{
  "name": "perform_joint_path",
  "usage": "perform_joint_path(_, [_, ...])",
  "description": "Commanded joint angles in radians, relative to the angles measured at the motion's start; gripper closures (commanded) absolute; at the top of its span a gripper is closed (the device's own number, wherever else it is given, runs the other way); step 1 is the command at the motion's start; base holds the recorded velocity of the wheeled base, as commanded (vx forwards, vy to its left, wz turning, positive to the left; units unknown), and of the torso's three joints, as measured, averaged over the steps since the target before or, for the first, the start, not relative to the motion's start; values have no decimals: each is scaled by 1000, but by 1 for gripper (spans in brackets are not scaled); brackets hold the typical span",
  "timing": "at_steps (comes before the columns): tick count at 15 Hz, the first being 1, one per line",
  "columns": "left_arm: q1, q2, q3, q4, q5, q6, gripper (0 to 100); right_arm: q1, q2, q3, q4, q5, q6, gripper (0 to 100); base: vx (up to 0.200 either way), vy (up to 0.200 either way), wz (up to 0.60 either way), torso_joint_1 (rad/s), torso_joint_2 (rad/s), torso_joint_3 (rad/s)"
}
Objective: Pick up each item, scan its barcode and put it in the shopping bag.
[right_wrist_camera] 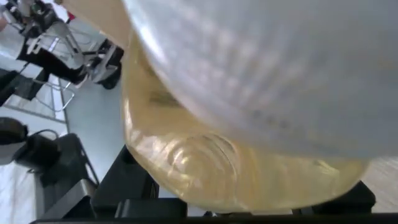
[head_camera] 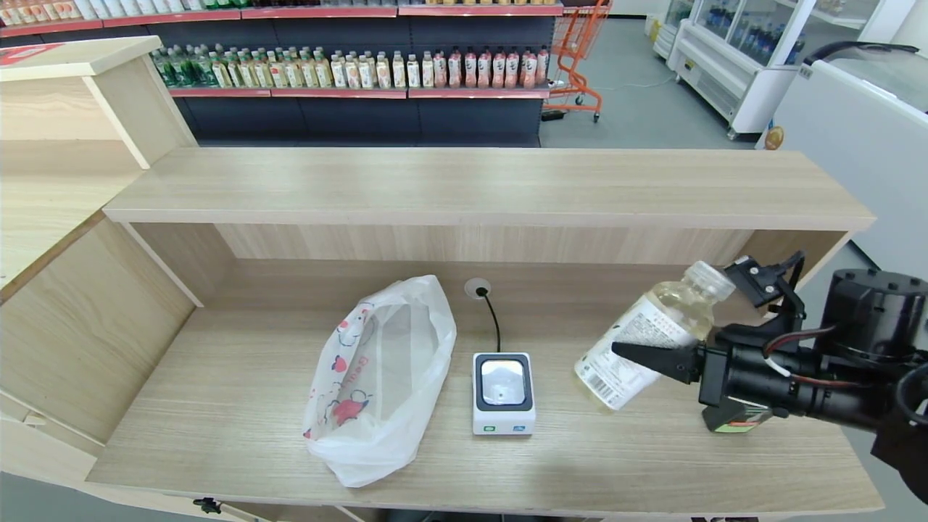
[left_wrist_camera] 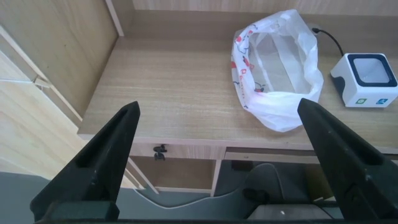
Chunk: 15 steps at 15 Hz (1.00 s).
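The counter (head_camera: pixel 217 406) is pale wood-grain, sunk below a raised ledge (head_camera: pixel 478 185) that runs along its back edge. Beyond the ledge stand dark shelves (head_camera: pixel 362 69) with a long row of drink bottles, then an orange trolley (head_camera: pixel 580 51) on the grey floor, a glass-doored chiller (head_camera: pixel 747 51), and a white chest freezer (head_camera: pixel 855 123) at the far right.

On the counter, left of centre, lies the shopping bag (head_camera: pixel 377 377), thin white plastic with red print and its mouth gaping open. Just beside it on the right, apart from it, sits the scanner (head_camera: pixel 503 391), a small white box with its dark window facing up. A black cable (head_camera: pixel 494 319) runs from it to a round hole (head_camera: pixel 477 288) near the back edge.

The left pincer (left_wrist_camera: pixel 219 106) hangs off the counter's front edge near the front left corner, its two dark fingers spread wide with nothing between them. From there the bag (left_wrist_camera: pixel 277 62) and scanner (left_wrist_camera: pixel 365 78) lie ahead on the wood.

The right pincer (head_camera: pixel 645 355) is above the right part of the counter, clamped across the middle of a bottle (head_camera: pixel 652 319). The bottle is clear plastic with pale yellow liquid and a white label. It is off the surface and tilted, cap toward the back right corner and base toward the scanner, with a gap between them. Up close, the bottle's (right_wrist_camera: pixel 236 155) middle sits between the dark fingers.
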State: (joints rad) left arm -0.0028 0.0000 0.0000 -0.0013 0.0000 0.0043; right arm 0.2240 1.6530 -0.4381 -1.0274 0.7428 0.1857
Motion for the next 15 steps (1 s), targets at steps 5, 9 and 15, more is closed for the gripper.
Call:
perform_joint_path(5, [0, 2, 0, 0, 0, 0, 0, 69, -154, 71, 92, 112, -3, 100, 0, 0, 0, 0, 0, 0])
perform_joint_path(9, [0, 2, 0, 0, 0, 0, 0, 135, -173, 75, 139, 112, -2, 100, 0, 0, 0, 0, 0, 0])
perform_joint_path(15, [1, 2, 0, 0, 0, 0, 0, 178, -213, 76, 208, 112, 17, 100, 0, 0, 0, 0, 0, 0])
